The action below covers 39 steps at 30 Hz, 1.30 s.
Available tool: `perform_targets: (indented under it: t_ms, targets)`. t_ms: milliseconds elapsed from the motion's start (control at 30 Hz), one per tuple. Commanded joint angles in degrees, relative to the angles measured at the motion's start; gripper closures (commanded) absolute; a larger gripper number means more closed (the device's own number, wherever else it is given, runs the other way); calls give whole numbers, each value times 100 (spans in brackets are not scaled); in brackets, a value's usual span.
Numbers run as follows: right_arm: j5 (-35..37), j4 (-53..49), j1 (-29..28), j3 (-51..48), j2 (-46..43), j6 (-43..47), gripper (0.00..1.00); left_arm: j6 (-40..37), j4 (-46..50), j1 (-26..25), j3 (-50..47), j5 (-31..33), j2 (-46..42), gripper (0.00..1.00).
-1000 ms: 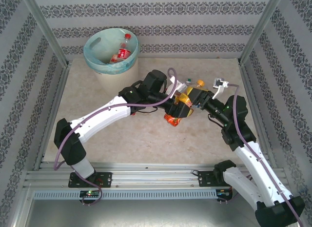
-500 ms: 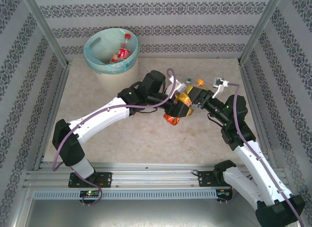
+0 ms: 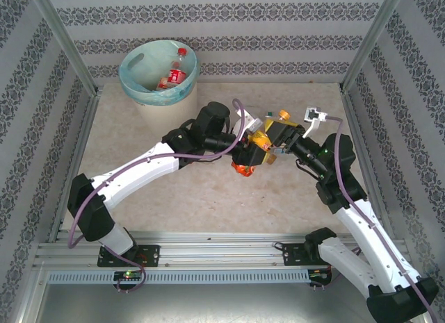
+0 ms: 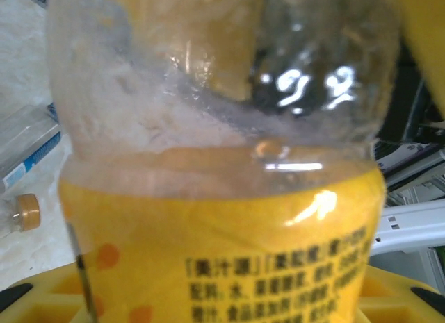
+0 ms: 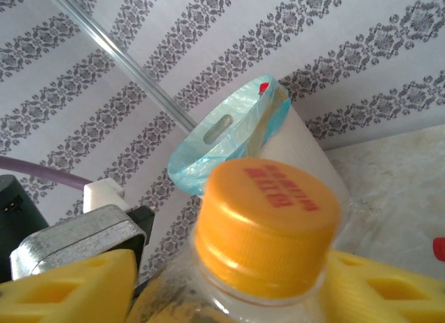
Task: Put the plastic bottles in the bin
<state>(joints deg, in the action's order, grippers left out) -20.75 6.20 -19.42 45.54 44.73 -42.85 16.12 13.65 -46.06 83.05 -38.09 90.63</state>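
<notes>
Orange-capped bottle (image 5: 268,198) mid-table, between both grippers — bin (image 3: 158,101) far left.
Fingers of left gripper (image 4: 222,305) and right gripper (image 5: 226,299) flank it closely; clamped or not, cannot tell — red-labelled bottle (image 3: 174,74) lies in the bin.

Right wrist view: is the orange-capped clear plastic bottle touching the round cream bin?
Apart. The top external view shows the orange-capped clear plastic bottle well out from the round cream bin, bare tabletop between them; the wrist overlap is only perspective.
</notes>
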Motion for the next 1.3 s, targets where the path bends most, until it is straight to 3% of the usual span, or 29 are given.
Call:
perform_targets:
  t_ms: [0, 100, 333, 467, 567, 667, 733, 833, 967, 1167, 1267]
  targets:
    - [418, 94, -117, 314, -222, 183, 20, -47, -380, 165, -237, 245, -301, 49]
    - [1187, -155, -132, 358, -439, 427, 13, -48, -601, 249, -375, 511, -551, 49]
    - [2803, -172, -133, 159, -1031, 727, 13, -499, -439, 817, -105, 1396, -1132, 50]
    - [3037, -204, -125, 109, -1098, 740, 15, -1156, -146, 1425, 590, 2272, -1209, 49]
    - [3022, -264, -127, 120, -1054, 640, 17, -1693, -20, 1897, 1138, 3278, -1042, 49]
    - [2995, -270, -136, 113, -1035, 542, 18, -2137, -321, 2443, 1372, 3799, -786, 50]
    - [2963, -268, -128, 113, -1041, 490, 19, -2091, -517, 2875, 1529, 3816, -541, 50]
    - [2869, -276, -131, 120, -1051, 411, 21, -1707, -658, 3590, 1904, 3345, -36, 51]
    - [2805, -403, -133, 131, -1145, 367, 21, -1516, -591, 4173, 2420, 3148, 714, 52]
    - [2934, -579, -132, 59, -1396, 316, 22, -1375, -978, 4426, 2421, 2857, 1325, 50]
    - [2899, -719, -133, 104, -1501, 352, 22, -1365, -944, 4426, 2462, 2913, 1403, 36]
